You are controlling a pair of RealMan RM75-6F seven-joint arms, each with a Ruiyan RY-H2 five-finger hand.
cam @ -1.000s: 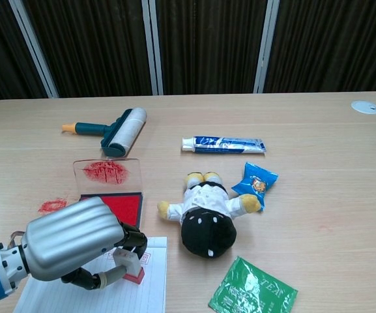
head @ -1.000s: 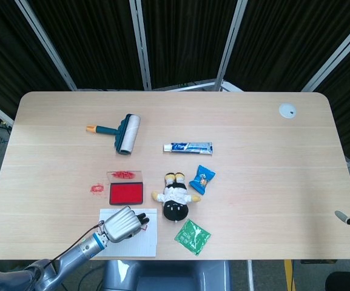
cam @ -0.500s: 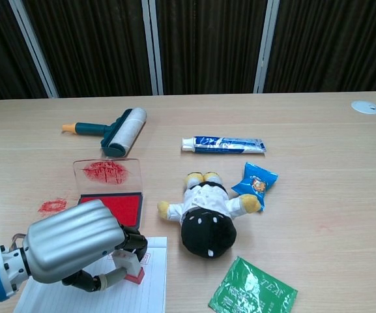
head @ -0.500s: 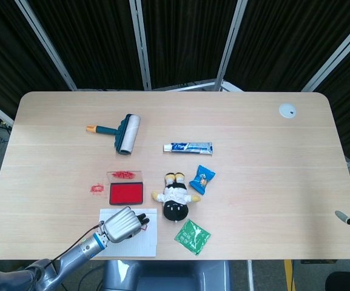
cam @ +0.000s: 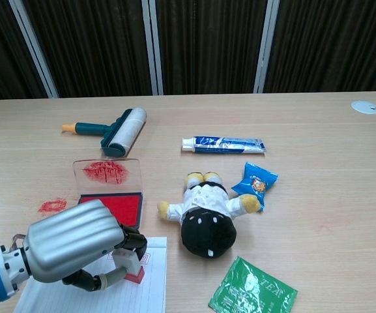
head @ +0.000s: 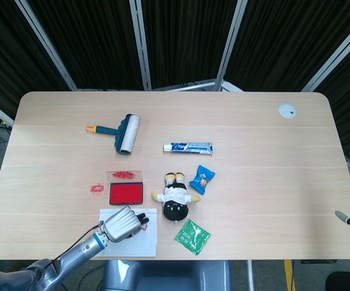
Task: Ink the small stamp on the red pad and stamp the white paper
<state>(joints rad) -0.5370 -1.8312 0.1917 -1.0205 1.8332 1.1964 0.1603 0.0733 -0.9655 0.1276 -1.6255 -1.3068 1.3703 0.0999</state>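
Fingers (cam: 103, 279) of the left hand (cam: 70, 240) are curled around the small stamp (cam: 130, 263), grasping it with its red base set down on the white paper (cam: 150, 295) near the sheet's far right corner. The step in hand appears to be the stamping itself: the stamp is pressed on the sheet, which lies just near of the red pad (cam: 121, 207). The pad's clear lid (cam: 106, 173), smeared red, lies just beyond the pad. The next move probably calls for a straight vertical lift of the stamp, without sideways drag, to avoid smearing the print; whether a print has formed under the base cannot be told. The chest view shows the stamp body and its contact with the paper; in the head view the left hand (head: 124, 224) covers the stamp almost entirely, so the grasp is not verifiable there. The head view shows the white paper (head: 117, 248), partly covered by the left hand and arm, and a small part of the right hand (head: 341, 215) at the right table edge, well apart from the work; its finger state cannot be told.
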